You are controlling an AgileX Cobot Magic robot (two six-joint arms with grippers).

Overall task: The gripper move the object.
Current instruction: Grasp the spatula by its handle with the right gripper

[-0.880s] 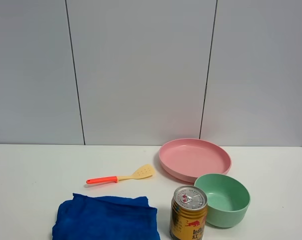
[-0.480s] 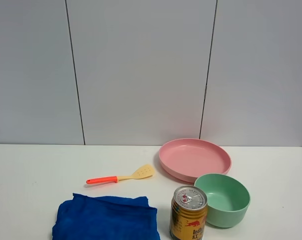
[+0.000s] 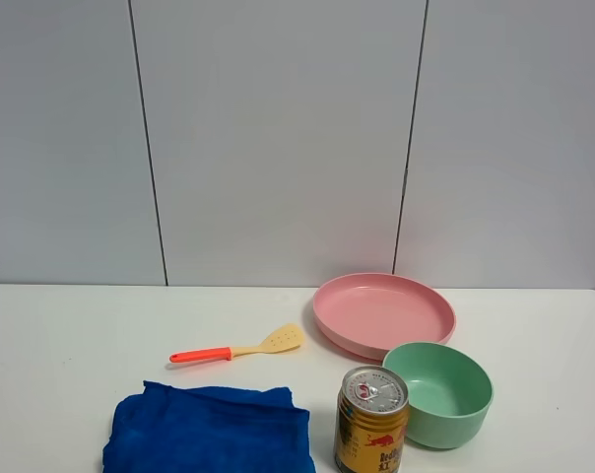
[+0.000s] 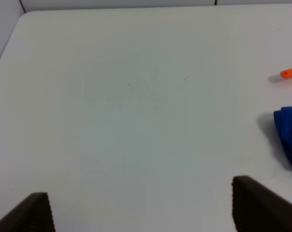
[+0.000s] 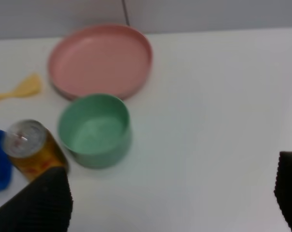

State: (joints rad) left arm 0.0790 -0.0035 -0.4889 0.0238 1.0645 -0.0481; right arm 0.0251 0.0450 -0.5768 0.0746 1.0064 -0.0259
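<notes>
The small spatula (image 3: 236,348), with a pale yellow slotted blade and a red-orange handle, lies flat on the white table left of the pink plate (image 3: 383,313). Its handle tip shows in the left wrist view (image 4: 291,72) and its blade in the right wrist view (image 5: 25,87). Neither arm shows in the exterior high view. My left gripper (image 4: 141,212) is open above bare table, far from the spatula. My right gripper (image 5: 172,203) is open, its fingers spread wide, on the near side of the green bowl (image 5: 94,129).
A green bowl (image 3: 438,392) sits in front of the pink plate (image 5: 100,59). A gold drink can (image 3: 371,419) stands left of the bowl, also in the right wrist view (image 5: 32,149). A blue cloth (image 3: 209,430) lies in front of the spatula, its edge in the left wrist view (image 4: 288,134).
</notes>
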